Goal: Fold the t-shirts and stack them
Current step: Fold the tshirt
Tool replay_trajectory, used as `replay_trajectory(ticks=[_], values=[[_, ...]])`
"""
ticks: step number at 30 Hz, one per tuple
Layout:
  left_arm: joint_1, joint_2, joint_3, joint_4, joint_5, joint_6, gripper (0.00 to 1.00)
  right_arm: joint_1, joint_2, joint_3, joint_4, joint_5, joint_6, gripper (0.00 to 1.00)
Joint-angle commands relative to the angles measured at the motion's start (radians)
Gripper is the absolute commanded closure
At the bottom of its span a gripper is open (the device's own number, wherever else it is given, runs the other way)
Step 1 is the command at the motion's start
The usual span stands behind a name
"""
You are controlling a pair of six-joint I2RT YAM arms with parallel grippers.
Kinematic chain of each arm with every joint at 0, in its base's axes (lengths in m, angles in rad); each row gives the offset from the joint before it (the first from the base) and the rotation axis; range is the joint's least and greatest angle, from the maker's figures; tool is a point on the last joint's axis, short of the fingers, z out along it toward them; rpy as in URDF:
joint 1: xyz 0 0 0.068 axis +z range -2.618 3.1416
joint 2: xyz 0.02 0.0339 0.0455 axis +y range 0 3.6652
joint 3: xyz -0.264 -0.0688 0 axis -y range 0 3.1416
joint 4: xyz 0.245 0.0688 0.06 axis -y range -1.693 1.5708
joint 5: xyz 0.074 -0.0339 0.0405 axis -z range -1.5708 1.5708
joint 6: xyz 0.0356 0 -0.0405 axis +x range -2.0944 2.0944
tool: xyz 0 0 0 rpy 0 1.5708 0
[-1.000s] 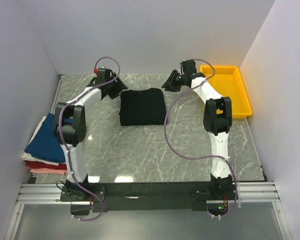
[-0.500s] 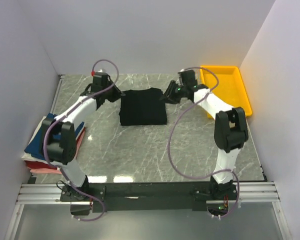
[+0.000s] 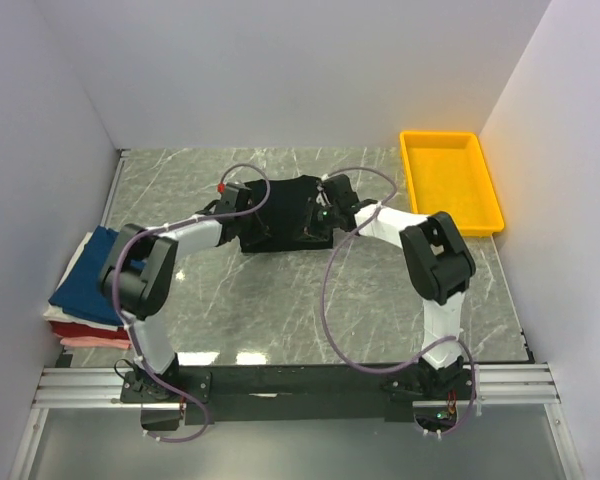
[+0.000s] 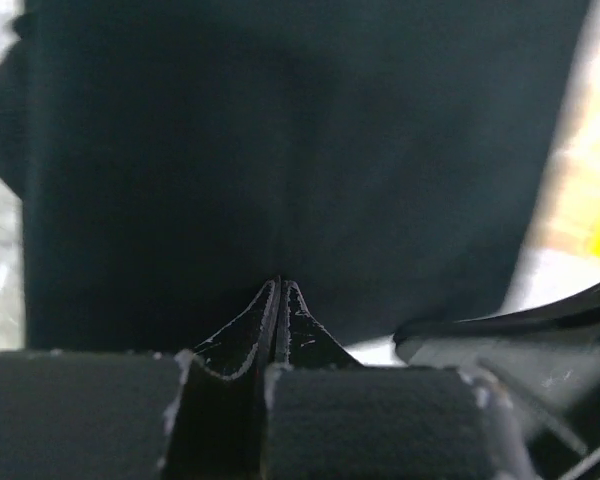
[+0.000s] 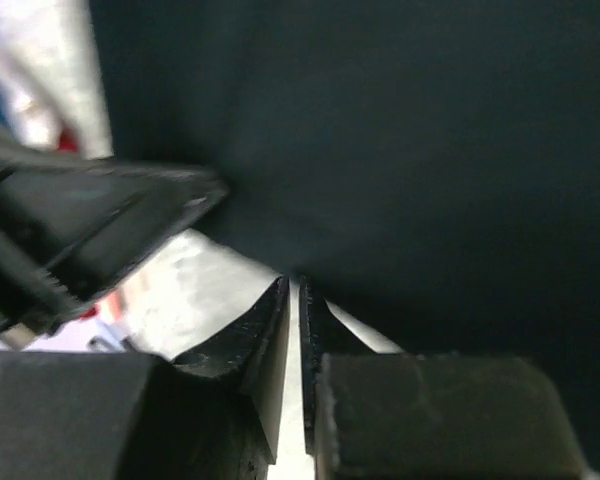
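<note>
A folded black t-shirt (image 3: 285,200) lies flat mid-table and fills the left wrist view (image 4: 300,150) and the right wrist view (image 5: 400,150). My left gripper (image 3: 250,212) is low at its left near side. Its jaws are pressed together (image 4: 280,285), tips against the cloth edge, and no cloth shows between them. My right gripper (image 3: 316,222) is at the shirt's right near side. Its jaws (image 5: 293,285) stand a thin slit apart, with bright table showing through. Folded navy-blue (image 3: 90,285), red (image 3: 78,328) and pink (image 3: 85,343) t-shirts are stacked at the left edge.
A yellow tray (image 3: 492,205) stands at the back right, a yellow blur (image 4: 590,200) in the left wrist view. Each wrist view catches the other gripper close by: the right one (image 4: 520,330), the left one (image 5: 90,220). White walls enclose the marbled table (image 3: 280,300).
Both arms swung in from the back of the table, down to the black shirt's near corners. The left gripper went from open to shut. The right gripper's jaws narrowed to a slit.
</note>
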Motion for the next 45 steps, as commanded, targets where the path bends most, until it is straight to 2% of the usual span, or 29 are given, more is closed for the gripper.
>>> replay_trajectory(ticks=[1, 5, 8, 14, 17, 21, 30, 31, 32, 36, 45], values=[[0.014, 0.05, -0.019, 0.05, -0.038, 0.001, 0.99, -0.063, 0.063, -0.02, 0.02, 0.022, 0.004, 0.85], [0.031, 0.072, -0.074, 0.078, -0.013, -0.019, 0.99, -0.144, 0.074, -0.084, 0.049, -0.012, 0.008, 0.87], [0.031, 0.05, -0.099, 0.113, 0.005, -0.025, 0.99, -0.161, 0.05, -0.108, 0.046, -0.018, -0.004, 0.87], [0.035, -0.108, -0.072, 0.026, -0.027, 0.004, 0.99, -0.181, -0.044, -0.143, 0.061, -0.089, 0.014, 0.87], [0.052, -0.164, -0.068, -0.001, -0.031, 0.012, 0.93, -0.182, -0.087, -0.134, 0.058, -0.113, 0.024, 0.87], [0.095, -0.183, -0.058, -0.03, -0.036, 0.029, 0.79, -0.182, -0.116, -0.117, 0.055, -0.124, 0.033, 0.87], [0.149, -0.056, 0.071, -0.097, 0.001, 0.105, 0.62, -0.224, 0.03, -0.055, 0.049, -0.104, 0.04, 0.87], [0.15, -0.045, 0.083, -0.103, -0.004, 0.113, 0.59, -0.231, 0.057, -0.052, 0.046, -0.103, 0.037, 0.87], [0.153, -0.021, 0.094, -0.114, -0.004, 0.122, 0.5, -0.241, 0.068, -0.054, 0.049, -0.1, 0.036, 0.87], [0.163, 0.042, 0.157, -0.149, -0.016, 0.161, 0.34, -0.262, 0.105, -0.06, 0.043, -0.095, 0.022, 0.87], [0.173, 0.16, 0.231, -0.172, -0.018, 0.19, 0.29, -0.274, 0.11, -0.058, 0.041, -0.106, 0.01, 0.87]])
